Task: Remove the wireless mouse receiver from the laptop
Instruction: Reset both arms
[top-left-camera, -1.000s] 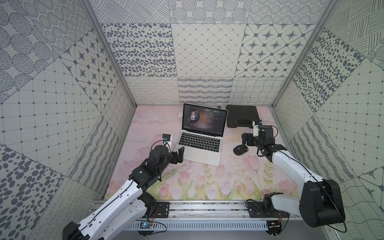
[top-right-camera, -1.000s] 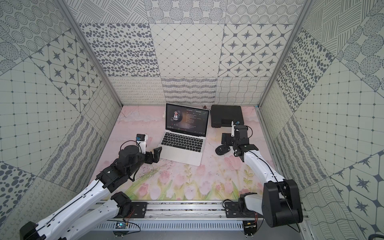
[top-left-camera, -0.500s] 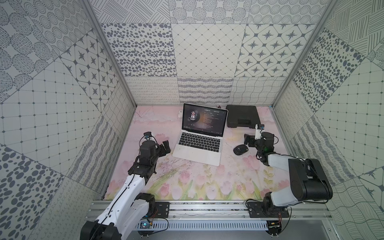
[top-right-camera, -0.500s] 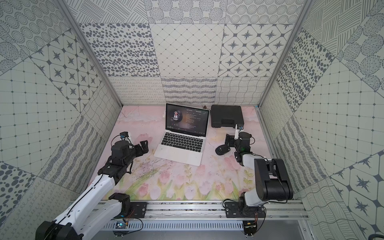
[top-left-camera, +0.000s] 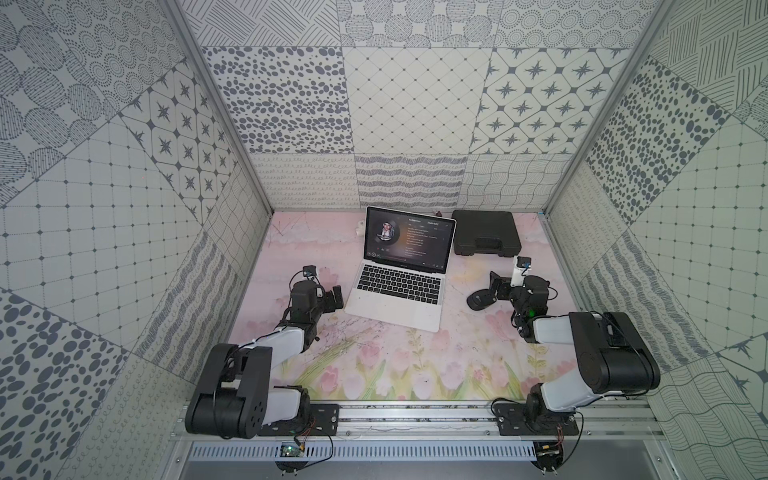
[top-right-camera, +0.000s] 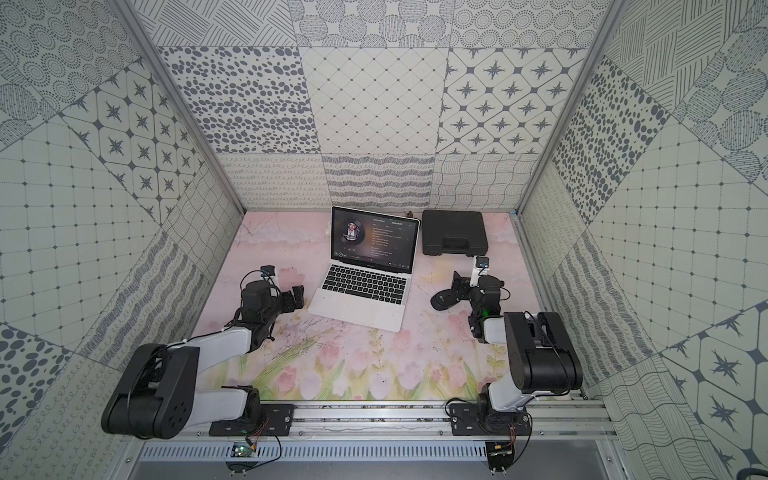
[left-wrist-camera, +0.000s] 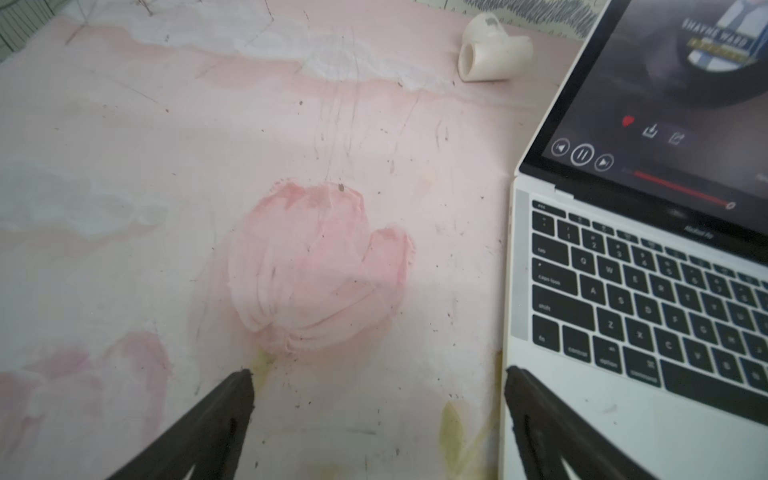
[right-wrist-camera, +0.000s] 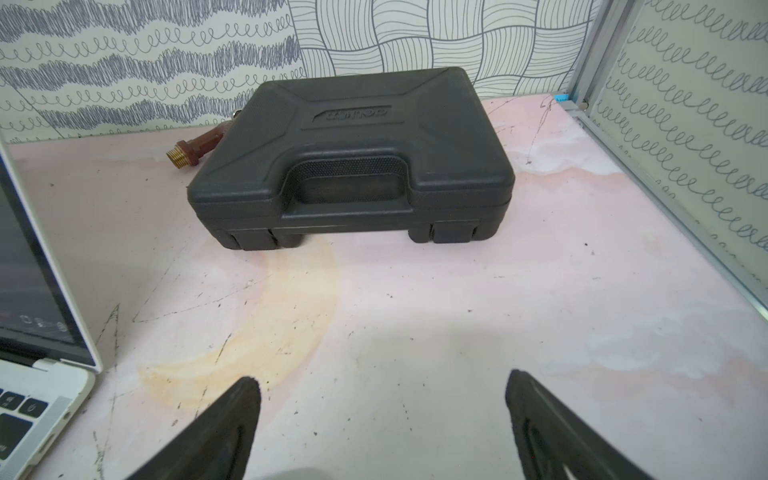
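The silver laptop (top-left-camera: 397, 286) (top-right-camera: 361, 286) stands open mid-table, its dark screen showing a round portrait. The wireless mouse receiver shows in no view. My left gripper (top-left-camera: 336, 297) (top-right-camera: 296, 297) hovers low just left of the laptop's front left corner. In the left wrist view it (left-wrist-camera: 380, 395) is open and empty over the mat, one finger beside the laptop (left-wrist-camera: 623, 291) edge. My right gripper (top-left-camera: 496, 286) (top-right-camera: 459, 286) is right of the laptop, above the black mouse (top-left-camera: 480, 300) (top-right-camera: 442, 299). In the right wrist view it (right-wrist-camera: 380, 395) is open and empty, the laptop (right-wrist-camera: 25, 395) off to one side.
A black plastic case (top-left-camera: 485, 232) (right-wrist-camera: 353, 158) lies at the back right. A brown fitting with a brass thread (right-wrist-camera: 195, 145) lies beside it, behind the screen. A white pipe elbow (left-wrist-camera: 494, 50) (top-left-camera: 360, 230) sits left of the screen. Patterned walls close in three sides.
Both arms have folded back toward the front rail. The left gripper drew slightly away from the laptop's left edge. The right gripper stays by the mouse. Both stay open.
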